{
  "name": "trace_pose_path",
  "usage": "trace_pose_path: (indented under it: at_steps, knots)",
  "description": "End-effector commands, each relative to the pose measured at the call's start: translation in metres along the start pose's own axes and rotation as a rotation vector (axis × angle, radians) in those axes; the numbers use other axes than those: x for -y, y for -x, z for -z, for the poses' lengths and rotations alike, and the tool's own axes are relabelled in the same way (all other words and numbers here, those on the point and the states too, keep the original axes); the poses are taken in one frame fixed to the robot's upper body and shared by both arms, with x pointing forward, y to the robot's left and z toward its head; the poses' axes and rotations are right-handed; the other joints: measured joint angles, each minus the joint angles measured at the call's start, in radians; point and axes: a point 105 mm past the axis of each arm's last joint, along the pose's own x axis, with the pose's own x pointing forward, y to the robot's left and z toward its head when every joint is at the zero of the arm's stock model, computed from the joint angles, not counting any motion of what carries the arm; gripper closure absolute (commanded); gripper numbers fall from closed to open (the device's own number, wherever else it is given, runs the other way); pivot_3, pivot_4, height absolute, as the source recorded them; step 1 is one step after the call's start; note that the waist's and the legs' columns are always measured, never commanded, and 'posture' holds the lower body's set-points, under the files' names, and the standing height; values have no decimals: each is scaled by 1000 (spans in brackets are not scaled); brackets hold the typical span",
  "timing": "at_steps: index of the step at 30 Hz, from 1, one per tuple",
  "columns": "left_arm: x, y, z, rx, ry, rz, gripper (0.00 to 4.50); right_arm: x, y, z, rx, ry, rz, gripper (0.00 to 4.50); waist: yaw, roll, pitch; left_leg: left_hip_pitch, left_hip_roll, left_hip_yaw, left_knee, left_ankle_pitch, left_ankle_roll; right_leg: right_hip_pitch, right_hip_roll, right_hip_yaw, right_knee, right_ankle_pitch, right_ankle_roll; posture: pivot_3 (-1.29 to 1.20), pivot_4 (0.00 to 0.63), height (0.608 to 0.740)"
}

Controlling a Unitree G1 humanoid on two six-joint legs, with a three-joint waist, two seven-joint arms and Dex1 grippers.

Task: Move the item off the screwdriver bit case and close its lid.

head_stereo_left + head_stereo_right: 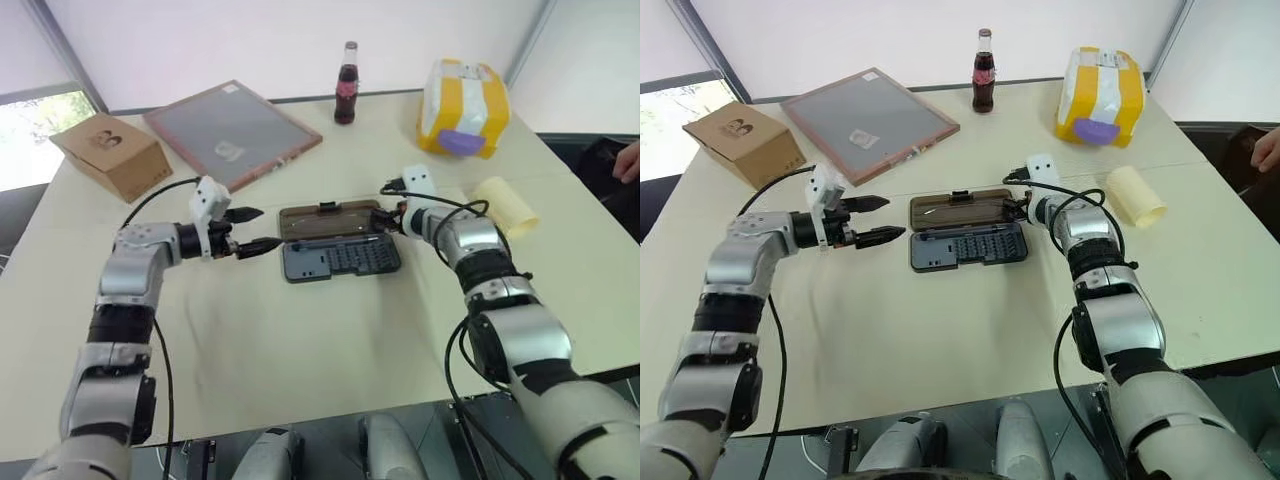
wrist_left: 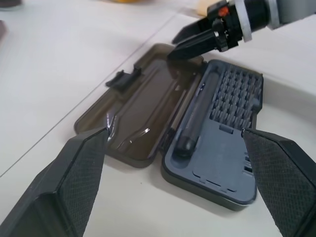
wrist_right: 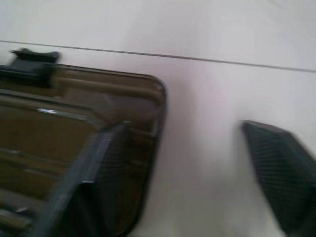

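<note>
Bit case (image 1: 341,256) lies open near the middle of the pale table (image 1: 300,340), its dark grey tray of small bits nearer the robot and its smoky brown lid (image 1: 331,219) folded flat on the far side, latch tab pointing away. The cream-yellow roll (image 1: 506,205) rests on the table well to the right of the case, clear of it. The left claw (image 1: 250,230) hovers just left of the case with its fingers spread wide and nothing between them. The right claw (image 2: 185,42) sits at the lid's right end, fingers parted, one over the lid's corner and the other over bare table; it grips nothing. A cola bottle (image 1: 346,83), a cardboard box (image 1: 110,153), a pink-framed board (image 1: 232,133) and a yellow-and-white bag (image 1: 462,107) stand along the far side.
</note>
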Motion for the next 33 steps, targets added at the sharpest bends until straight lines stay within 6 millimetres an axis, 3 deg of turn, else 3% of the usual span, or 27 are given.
trace_pose_path:
  at_steps: [1,4,11,16,20,26,33]
  knots:
    - [4,9,-18,55,-25,-44,0,-5,-7,22,-83,55,-3,2977,1,0,0,1,0,0,0,0,0,1,0,0,0,0,0,0,150,740]
    - [10,12,-14,47,-18,-62,0,-8,-9,30,-113,68,-11,4476,5,0,-1,5,0,-1,0,0,0,6,0,-1,-1,0,0,0,150,740]
    - [17,14,-4,31,1,-78,0,-3,1,20,-123,-9,-2,4476,6,0,-1,16,-1,-3,-3,0,0,16,0,-1,-2,0,0,0,150,740]
    - [21,12,1,23,16,-67,0,0,32,15,-147,-130,64,4476,17,0,-1,15,-1,-4,-4,0,0,16,0,-1,-2,0,0,0,150,740]
    - [26,5,5,17,22,-41,0,-16,58,13,-146,-227,93,4476,29,0,-1,15,-1,-3,-4,0,0,15,0,0,-2,0,0,0,150,740]
    - [32,-4,8,15,31,1,0,-60,86,18,-163,-323,69,4476,26,1,0,13,-1,-1,-4,0,0,11,0,1,-1,0,0,0,150,740]
    - [33,-8,9,7,22,26,0,-62,96,28,-145,-480,179,4476,31,1,0,13,-2,-1,-3,0,0,12,0,1,0,0,0,0,150,740]
